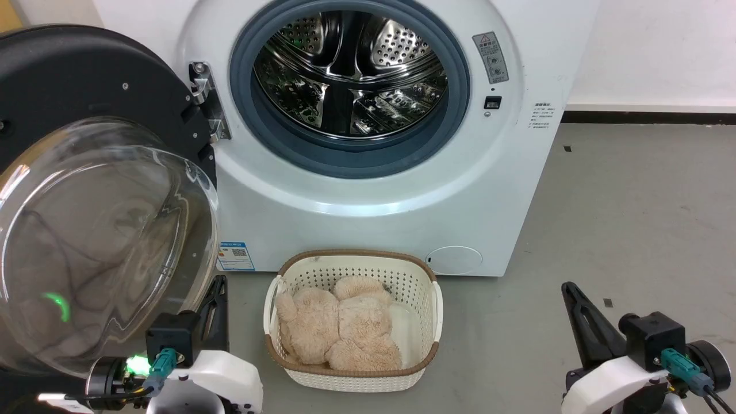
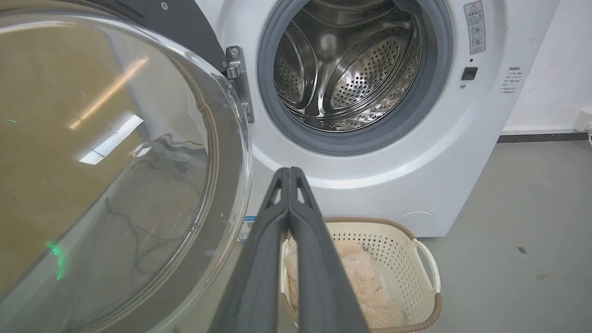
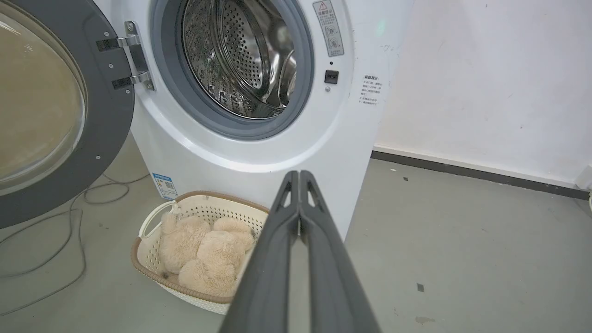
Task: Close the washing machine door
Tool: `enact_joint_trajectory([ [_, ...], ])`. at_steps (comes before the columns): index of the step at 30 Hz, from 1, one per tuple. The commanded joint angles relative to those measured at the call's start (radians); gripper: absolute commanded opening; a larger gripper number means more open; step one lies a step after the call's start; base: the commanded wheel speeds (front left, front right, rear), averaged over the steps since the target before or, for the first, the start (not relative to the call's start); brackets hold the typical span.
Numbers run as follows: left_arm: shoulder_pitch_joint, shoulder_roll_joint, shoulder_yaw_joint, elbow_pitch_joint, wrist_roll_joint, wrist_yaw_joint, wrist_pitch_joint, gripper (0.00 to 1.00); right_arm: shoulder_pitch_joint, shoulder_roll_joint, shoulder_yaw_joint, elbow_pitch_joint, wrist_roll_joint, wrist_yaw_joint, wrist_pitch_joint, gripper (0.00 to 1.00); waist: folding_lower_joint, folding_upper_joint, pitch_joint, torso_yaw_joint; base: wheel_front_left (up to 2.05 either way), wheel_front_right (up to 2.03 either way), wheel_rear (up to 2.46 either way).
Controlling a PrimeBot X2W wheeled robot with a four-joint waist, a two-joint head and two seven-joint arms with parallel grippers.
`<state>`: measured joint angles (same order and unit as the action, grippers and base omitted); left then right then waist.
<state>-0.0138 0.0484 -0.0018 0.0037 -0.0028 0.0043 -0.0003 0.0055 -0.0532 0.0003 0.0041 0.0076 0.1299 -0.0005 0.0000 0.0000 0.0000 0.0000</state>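
**Gaping washer, door swung out to the left**

The washing machine (image 1: 374, 218) stands on the grey floor (image 1: 621, 230) at the floor's back edge, by the white wall (image 3: 485, 69). Its round opening is uncovered, showing the grey gasket (image 1: 460, 92) and the perforated steel drum (image 1: 351, 69). The door (image 1: 86, 75) hangs wide open on its metal hinge (image 1: 207, 103) at the opening's left side. Its clear glass bowl (image 1: 103, 230) bulges toward the robot.

The left hand (image 2: 289, 172) is low, just beside the bowl's lower right rim. Its two dark fingers are pressed together and hold nothing, and the left wrist view shows a gap between them and the glass. The right hand (image 3: 299, 175) is well off to the right, over bare floor, with its fingers also pinched together and empty.

A cream perforated basket (image 1: 428, 287) sits on the floor just in front of the machine, with a beige plush toy (image 1: 339, 330) inside. A grey cable (image 3: 69, 231) trails across the floor under the door.
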Motion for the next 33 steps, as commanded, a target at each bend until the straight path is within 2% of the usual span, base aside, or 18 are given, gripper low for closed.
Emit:
enact_joint_trajectory([
  [1,0.000,0.000,0.000,0.000,0.000,0.000,0.000,1.00,0.000,0.000,0.000,0.000,0.000,0.000,0.000,1.00,0.0000,0.0000,0.000,0.000,0.00,0.00,0.00],
  [12,-0.004,0.000,-0.009,0.002,-0.003,0.021,-0.018,1.00,-0.001,0.000,-0.012,0.000,0.021,0.000,-0.018,1.00,0.0000,0.0000,0.003,0.000,0.00,0.00,0.00],
  [13,-0.005,0.000,-0.010,0.001,-0.003,0.023,-0.020,0.84,-0.001,0.000,-0.013,0.000,0.023,0.000,-0.020,1.00,0.0000,0.0000,0.003,0.000,0.00,0.00,0.00],
  [14,-0.005,0.000,-0.011,0.001,-0.002,0.026,-0.022,0.40,-0.001,0.000,-0.015,-0.001,0.026,0.000,-0.022,1.00,0.0000,0.0000,0.004,0.000,0.00,0.00,0.00],
  [15,-0.006,0.000,-0.012,0.000,-0.002,0.028,-0.024,0.05,-0.001,0.000,-0.016,-0.002,0.028,0.000,-0.024,1.00,0.0000,0.0000,0.004,0.001,0.00,0.00,0.00],
  [16,-0.007,0.000,-0.013,0.000,-0.002,0.030,-0.026,0.00,-0.001,0.000,-0.017,-0.003,0.031,0.000,-0.026,1.00,0.0000,0.0000,0.005,0.001,0.00,0.00,0.00],
  [33,-0.045,0.017,-0.035,-0.066,0.003,0.067,-0.062,0.00,-0.006,0.001,-0.044,-0.007,0.070,0.000,-0.062,1.00,0.0000,0.0000,0.019,0.022,0.00,0.00,0.00],
])
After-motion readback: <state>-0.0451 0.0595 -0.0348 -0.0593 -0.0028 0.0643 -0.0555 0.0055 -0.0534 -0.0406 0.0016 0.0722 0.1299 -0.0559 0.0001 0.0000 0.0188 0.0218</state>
